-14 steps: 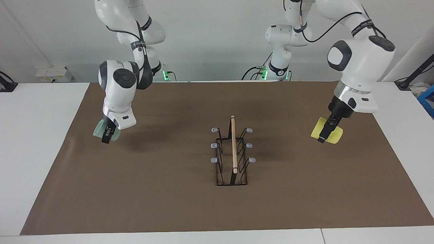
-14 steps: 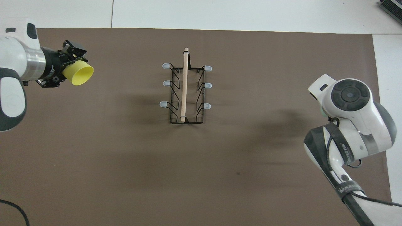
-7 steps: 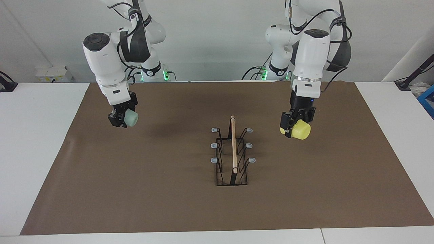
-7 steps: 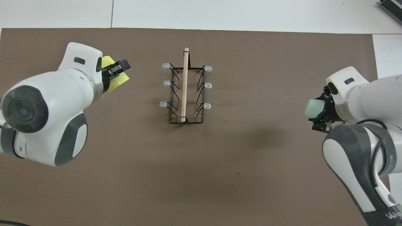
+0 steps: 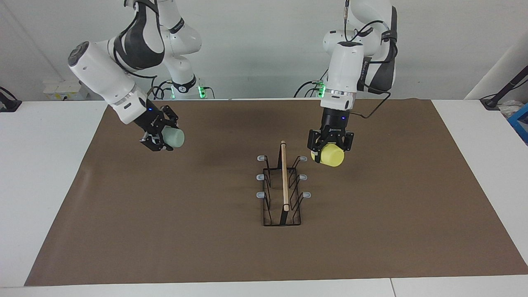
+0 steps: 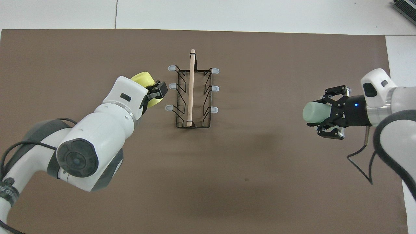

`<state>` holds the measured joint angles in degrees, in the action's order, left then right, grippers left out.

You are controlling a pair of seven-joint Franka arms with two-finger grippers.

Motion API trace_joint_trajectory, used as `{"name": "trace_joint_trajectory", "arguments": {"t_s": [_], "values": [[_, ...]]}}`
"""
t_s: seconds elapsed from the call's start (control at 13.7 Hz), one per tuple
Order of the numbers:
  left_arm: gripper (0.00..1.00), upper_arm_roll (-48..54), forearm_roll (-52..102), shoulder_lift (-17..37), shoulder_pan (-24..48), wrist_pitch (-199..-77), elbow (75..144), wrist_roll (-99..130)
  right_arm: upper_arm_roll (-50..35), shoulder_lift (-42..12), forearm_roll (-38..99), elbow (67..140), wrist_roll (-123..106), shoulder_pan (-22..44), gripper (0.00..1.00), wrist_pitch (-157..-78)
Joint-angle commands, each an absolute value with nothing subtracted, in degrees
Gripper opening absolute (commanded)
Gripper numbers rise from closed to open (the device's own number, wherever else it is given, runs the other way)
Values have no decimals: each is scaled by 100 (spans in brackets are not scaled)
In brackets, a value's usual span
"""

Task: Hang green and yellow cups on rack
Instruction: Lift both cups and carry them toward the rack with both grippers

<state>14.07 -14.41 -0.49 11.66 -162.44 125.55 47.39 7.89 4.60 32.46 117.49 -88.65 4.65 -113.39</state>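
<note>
The black wire rack (image 5: 283,194) with a wooden rod along its top stands mid-table; it also shows in the overhead view (image 6: 192,94). My left gripper (image 5: 329,149) is shut on the yellow cup (image 5: 332,155) and holds it in the air close beside the rack's grey-tipped prongs, at the left arm's end; cup (image 6: 144,80), gripper (image 6: 152,94). My right gripper (image 5: 161,136) is shut on the mint green cup (image 5: 173,138), held sideways in the air well away from the rack, toward the right arm's end; cup (image 6: 314,112), gripper (image 6: 328,112).
A brown mat (image 5: 206,231) covers most of the white table (image 5: 37,173). All six prongs of the rack are bare.
Both arms swung inward toward the rack. The yellow cup moved from the mat's edge to just beside the rack's prongs. The green cup moved a little toward the rack and turned sideways.
</note>
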Motion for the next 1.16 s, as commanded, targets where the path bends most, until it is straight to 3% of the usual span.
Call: {"name": "trace_joint_trajectory", "arguments": {"t_s": [0.0,0.51,0.73,1.09], "values": [[0,1468,-1591,-176,1160,-16794,12954,4939,765,834,4241,12171,-9639,132,0,-11188],[0,1503,-1591,167,1160,-17499,13017,4939,756,993,7368,12726,-11328,131,0,-11179],[0,1512,-1591,158,1160,-17490,13060,4931,756,757,8970,12832,-11863,570,0,-11531],[0,1775,-1600,44,1160,-17341,13403,5377,756,-78,11377,12841,-13603,1729,0,-11944]]}}
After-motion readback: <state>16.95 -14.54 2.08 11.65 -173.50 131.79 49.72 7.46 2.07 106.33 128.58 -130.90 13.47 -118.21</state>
